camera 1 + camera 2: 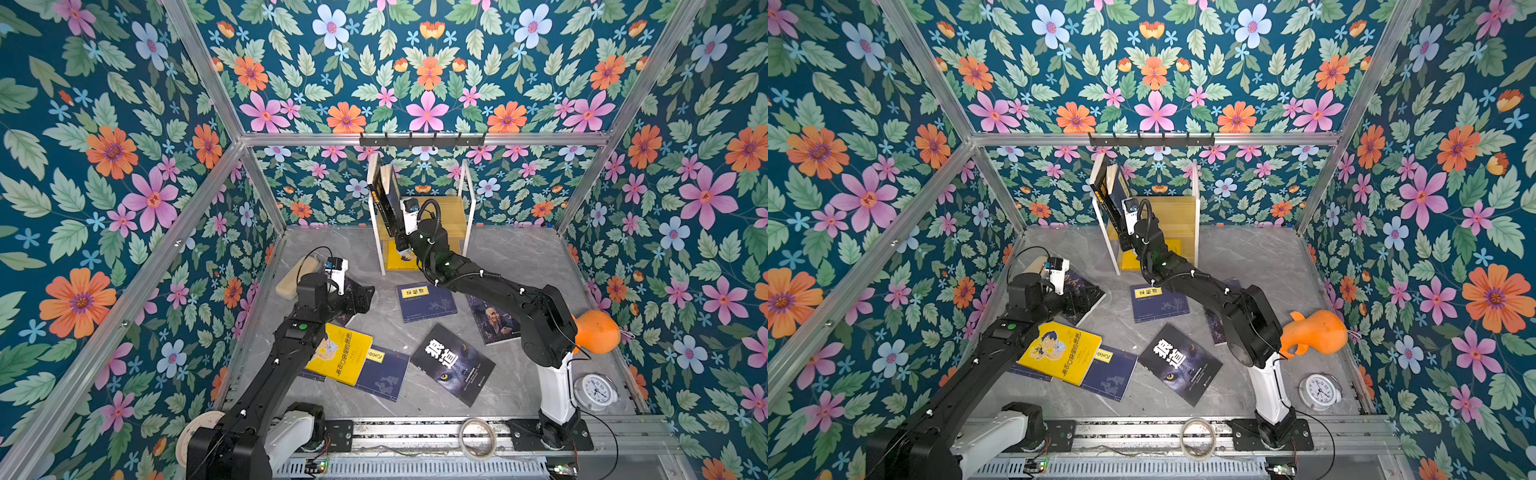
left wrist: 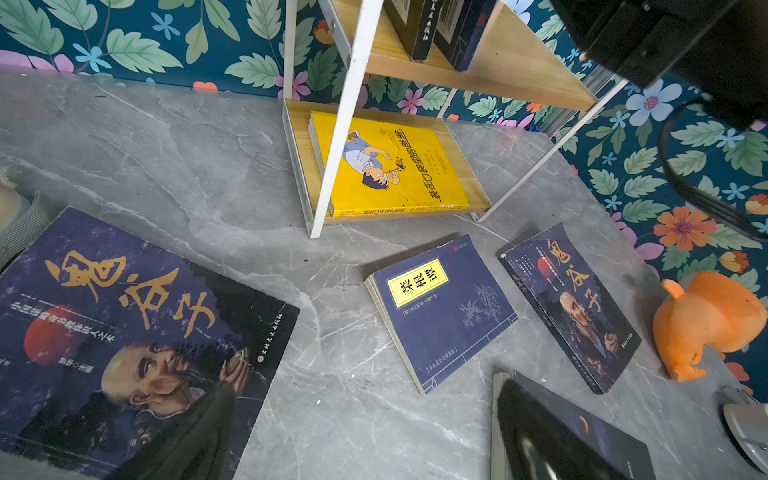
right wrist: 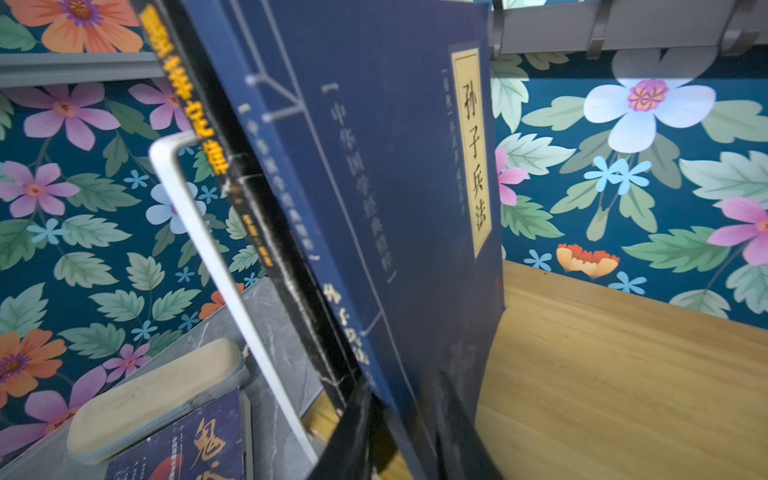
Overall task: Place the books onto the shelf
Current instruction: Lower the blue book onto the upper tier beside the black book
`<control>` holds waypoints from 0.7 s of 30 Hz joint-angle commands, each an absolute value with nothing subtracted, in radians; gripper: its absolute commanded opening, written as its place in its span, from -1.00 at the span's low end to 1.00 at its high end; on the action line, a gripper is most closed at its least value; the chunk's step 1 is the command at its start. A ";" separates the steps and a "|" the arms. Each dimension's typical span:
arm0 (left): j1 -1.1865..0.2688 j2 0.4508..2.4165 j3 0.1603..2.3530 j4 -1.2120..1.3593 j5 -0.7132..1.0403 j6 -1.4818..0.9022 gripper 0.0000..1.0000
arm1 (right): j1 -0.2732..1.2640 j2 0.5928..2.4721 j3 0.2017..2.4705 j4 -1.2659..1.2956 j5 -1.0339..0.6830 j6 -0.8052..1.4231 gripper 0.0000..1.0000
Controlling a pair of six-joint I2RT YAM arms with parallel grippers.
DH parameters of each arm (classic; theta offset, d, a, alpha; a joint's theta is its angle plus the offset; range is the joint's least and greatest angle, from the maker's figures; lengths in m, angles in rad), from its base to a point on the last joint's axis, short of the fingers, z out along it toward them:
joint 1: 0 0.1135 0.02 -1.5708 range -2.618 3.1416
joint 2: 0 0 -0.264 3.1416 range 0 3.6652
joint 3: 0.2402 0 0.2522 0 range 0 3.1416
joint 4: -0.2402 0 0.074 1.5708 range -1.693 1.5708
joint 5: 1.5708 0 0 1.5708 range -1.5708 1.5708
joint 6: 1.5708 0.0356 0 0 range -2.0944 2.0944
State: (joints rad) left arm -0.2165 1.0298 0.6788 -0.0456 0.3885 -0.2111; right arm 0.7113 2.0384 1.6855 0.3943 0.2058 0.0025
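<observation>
Placing step: R gripper (image 3: 405, 432) jaws straddle btm edge of navy book (image 3: 374, 166) upright on shelf (image 3: 623, 374) top board, pinch vs release unclear; L gripper (image 1: 361, 300) spread, empty; next prob. let go, back out w/o tipping it.

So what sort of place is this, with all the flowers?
Probably a robot test booth dressed as a room: floral wallpaper on an aluminium frame, two robot arms mounted on a rail, books strewn before a small shelf.

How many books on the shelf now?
3. A black book and a navy book lean on the shelf's top board; a yellow book lies flat on the bottom board. Others may be hidden.
</observation>
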 commanded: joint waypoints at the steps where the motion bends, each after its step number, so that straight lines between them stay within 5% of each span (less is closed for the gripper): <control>1: -0.216 1.032 0.680 -0.024 0.393 -0.212 0.99 | 0.711 2.021 1.669 0.452 0.158 -0.009 -0.48; 21: -0.210 1.039 0.671 -0.015 0.394 -0.218 0.99 | 0.669 1.892 1.553 0.410 0.167 -0.043 -0.27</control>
State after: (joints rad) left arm -0.2115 1.0370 0.6731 -0.0410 0.3916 -0.2119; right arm 0.6815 1.9003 1.5436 0.4290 0.1173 -0.0528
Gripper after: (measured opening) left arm 0.996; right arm 0.370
